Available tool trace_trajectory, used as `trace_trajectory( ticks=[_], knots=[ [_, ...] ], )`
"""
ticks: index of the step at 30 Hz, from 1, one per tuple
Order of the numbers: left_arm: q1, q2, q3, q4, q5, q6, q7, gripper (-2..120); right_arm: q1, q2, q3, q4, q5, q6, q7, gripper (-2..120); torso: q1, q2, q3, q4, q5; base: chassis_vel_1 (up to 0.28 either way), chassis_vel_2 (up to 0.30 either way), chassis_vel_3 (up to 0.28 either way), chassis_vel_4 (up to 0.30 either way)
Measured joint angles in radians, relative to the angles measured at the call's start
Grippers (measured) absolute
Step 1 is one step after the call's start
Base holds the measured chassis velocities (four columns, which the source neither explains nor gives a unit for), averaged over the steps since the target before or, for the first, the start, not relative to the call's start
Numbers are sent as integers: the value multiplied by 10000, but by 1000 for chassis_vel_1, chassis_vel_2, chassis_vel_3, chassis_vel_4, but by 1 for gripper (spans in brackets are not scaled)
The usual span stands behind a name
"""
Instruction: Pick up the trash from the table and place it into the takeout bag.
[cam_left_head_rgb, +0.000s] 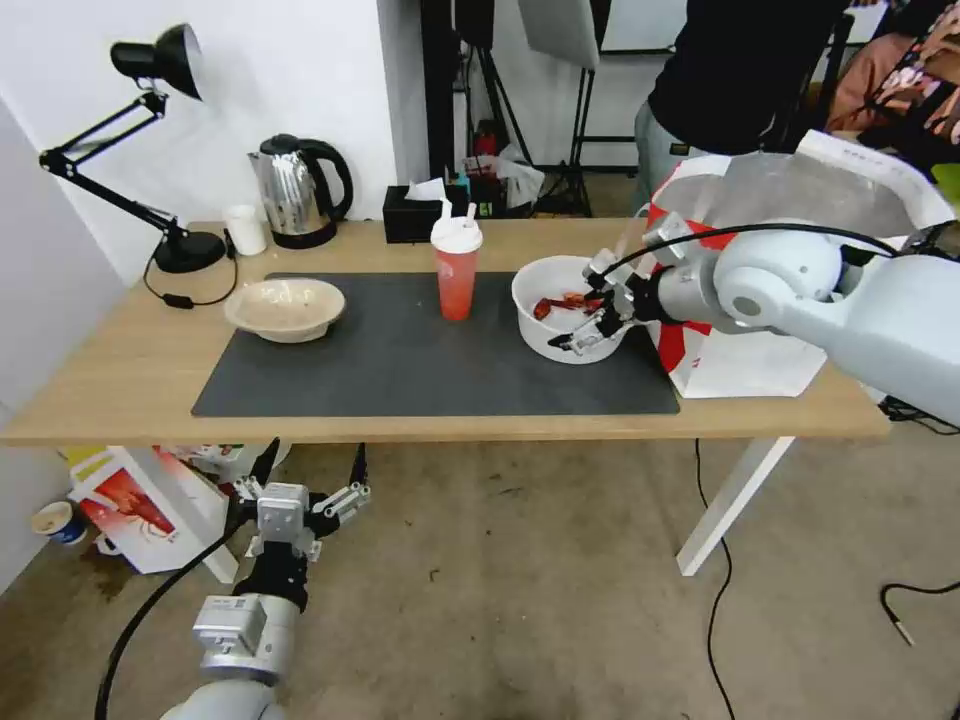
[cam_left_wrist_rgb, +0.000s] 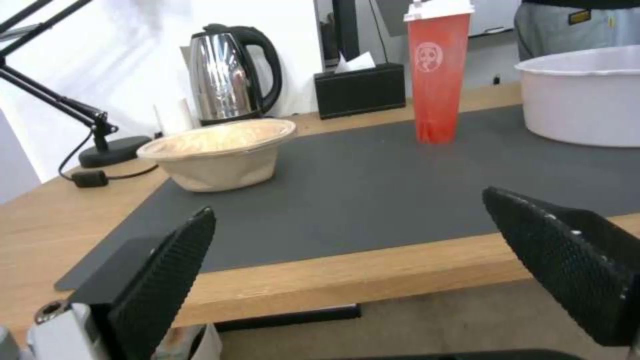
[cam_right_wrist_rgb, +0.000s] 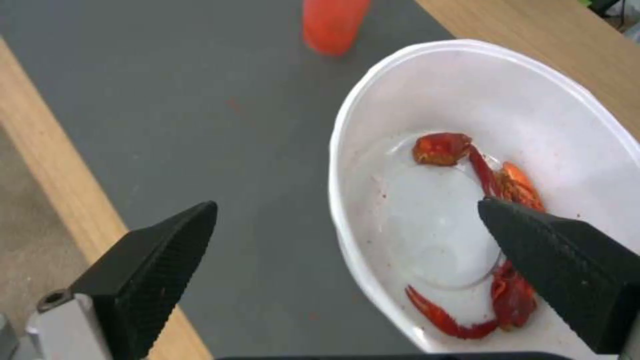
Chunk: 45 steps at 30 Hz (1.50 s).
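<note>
Across the room's middle stands the long light-wood desk (cam_left_head_rgb: 120, 400) with a dark grey mat (cam_left_head_rgb: 400, 370) on it; at its right end the takeout bag (cam_left_head_rgb: 790, 350) stands upright with its mouth open, its foil lining showing. On the mat the white round bowl (cam_left_head_rgb: 555, 290) holds red crayfish scraps (cam_right_wrist_rgb: 513, 185) and sits just beside the bag; the shallow beige bowl (cam_left_head_rgb: 286, 308) lies near the mat's left end; the red translucent cup (cam_left_head_rgb: 456, 280) with white lid and straws stands upright between the two bowls. Behind the mat are a steel kettle (cam_left_head_rgb: 298, 190), a black desk lamp (cam_left_head_rgb: 150, 150) and a black tissue box (cam_left_head_rgb: 415, 215). The right claw (cam_left_head_rgb: 592, 328) hangs over the white bowl's near rim, released, one finger (cam_right_wrist_rgb: 567, 265) above the bowl's inside and the other (cam_right_wrist_rgb: 153, 270) outside above the mat. The left claw (cam_left_head_rgb: 305, 485) waits in front of the desk's front edge, spread wide.
</note>
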Motion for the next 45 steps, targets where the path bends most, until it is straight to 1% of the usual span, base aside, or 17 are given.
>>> trace_trajectory(
  ticks=[5, 7, 22, 45],
  knots=[
    [-1, 0, 0, 0, 0, 0, 0, 100, -35, 220, 9, -275, -69, 2, -67, 100, 0, 0, 0, 0, -1, 0, 0, 0, 0],
    [0, 0, 0, 0, 0, 0, 0, 100, -61, 460, -7, -511, -159, 5, -113, 100, 1, 0, 0, 0, -1, 0, 0, 0, 0],
    [0, 0, 0, 0, 0, 0, 0, 100, -20, 1017, -225, -1200, -479, 11, -377, 100, 0, 0, 0, 0, -1, 0, 0, 0, 0],
    [0, 0, 0, 0, 0, 0, 0, 100, -149, 1589, -467, -2087, -839, 10, -508, 100, 0, 0, 0, 0, 0, 0, 0, 0, 0]
  ],
)
